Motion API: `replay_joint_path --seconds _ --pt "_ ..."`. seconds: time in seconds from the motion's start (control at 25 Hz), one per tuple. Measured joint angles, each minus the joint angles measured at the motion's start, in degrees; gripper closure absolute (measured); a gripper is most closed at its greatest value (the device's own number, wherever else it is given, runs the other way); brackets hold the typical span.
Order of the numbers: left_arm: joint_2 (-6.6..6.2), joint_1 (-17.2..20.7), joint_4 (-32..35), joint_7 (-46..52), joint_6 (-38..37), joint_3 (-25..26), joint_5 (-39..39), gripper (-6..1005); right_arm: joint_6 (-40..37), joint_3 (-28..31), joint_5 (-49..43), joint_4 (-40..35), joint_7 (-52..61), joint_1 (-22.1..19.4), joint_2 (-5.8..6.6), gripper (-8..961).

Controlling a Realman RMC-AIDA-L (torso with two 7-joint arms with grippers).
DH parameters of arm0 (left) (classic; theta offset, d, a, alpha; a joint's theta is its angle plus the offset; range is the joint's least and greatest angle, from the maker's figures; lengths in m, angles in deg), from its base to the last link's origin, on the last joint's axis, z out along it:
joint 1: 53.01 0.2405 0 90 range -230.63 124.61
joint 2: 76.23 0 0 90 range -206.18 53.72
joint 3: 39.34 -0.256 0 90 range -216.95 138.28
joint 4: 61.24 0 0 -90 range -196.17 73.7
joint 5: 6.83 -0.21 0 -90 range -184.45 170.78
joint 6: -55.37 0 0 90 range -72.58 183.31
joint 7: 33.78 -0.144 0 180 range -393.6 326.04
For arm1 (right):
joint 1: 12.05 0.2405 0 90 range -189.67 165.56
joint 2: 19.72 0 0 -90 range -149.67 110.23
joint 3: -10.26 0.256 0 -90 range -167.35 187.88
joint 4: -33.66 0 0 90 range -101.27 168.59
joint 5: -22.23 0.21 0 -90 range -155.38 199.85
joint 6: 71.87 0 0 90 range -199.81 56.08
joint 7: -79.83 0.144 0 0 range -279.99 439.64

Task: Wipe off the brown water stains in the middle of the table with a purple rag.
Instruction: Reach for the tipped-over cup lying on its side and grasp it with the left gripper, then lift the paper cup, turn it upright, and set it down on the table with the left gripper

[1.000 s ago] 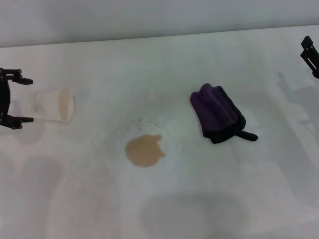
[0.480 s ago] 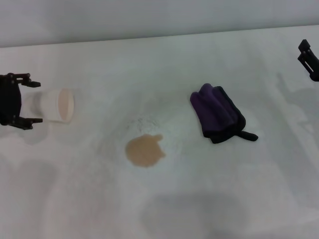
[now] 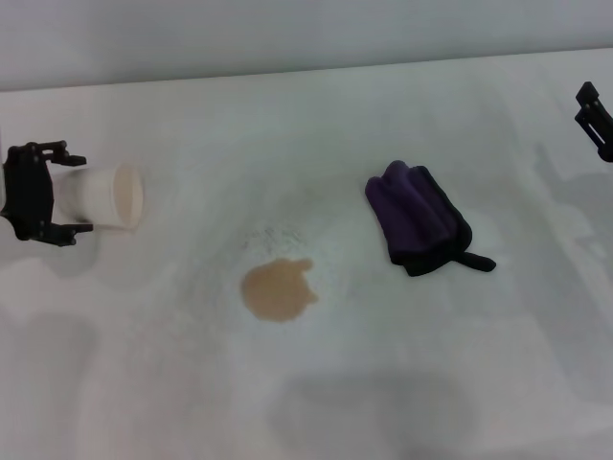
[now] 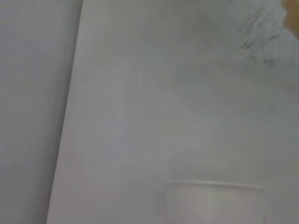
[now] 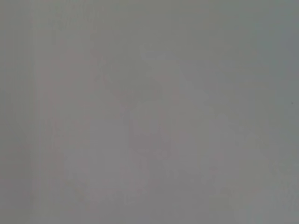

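Note:
The brown water stain (image 3: 278,290) is a roundish tan blotch in the middle of the white table (image 3: 316,115). The purple rag (image 3: 419,217) lies bunched to its right, with its black tab pointing right. No gripper touches the rag or the stain. My left gripper (image 3: 79,192) is at the far left, its fingers spread around the base of a white cup (image 3: 103,197) that lies on its side. The cup's rim also shows in the left wrist view (image 4: 215,185). My right gripper (image 3: 594,117) is at the far right edge, only partly in view, away from the rag.
The cup's tan-tinted mouth faces the stain. Faint grey speckles (image 3: 278,235) mark the table just behind the stain. The table's far edge (image 3: 306,69) meets a grey wall. The right wrist view shows only plain grey.
My left gripper has moved right, so its fingers now reach along both sides of the lying cup. The rag and stain have not moved. The right gripper has barely shifted.

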Motion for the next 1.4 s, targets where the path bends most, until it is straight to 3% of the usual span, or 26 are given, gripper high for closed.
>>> replay_joint_path --seconds 0.8,1.12,1.4 --pt "-0.07 1.64 1.57 -0.19 2.93 0.00 3.48 127 -0.01 0.51 0.00 0.75 0.00 -0.08 0.00 85" --pt "0.38 2.25 1.57 -1.49 3.06 -0.01 4.69 235 0.07 0.56 0.00 0.75 0.00 -0.23 0.00 85" --pt "0.89 2.93 1.02 -1.53 2.41 -0.01 12.60 244 -0.01 0.44 0.00 0.72 0.00 -0.27 0.00 85"
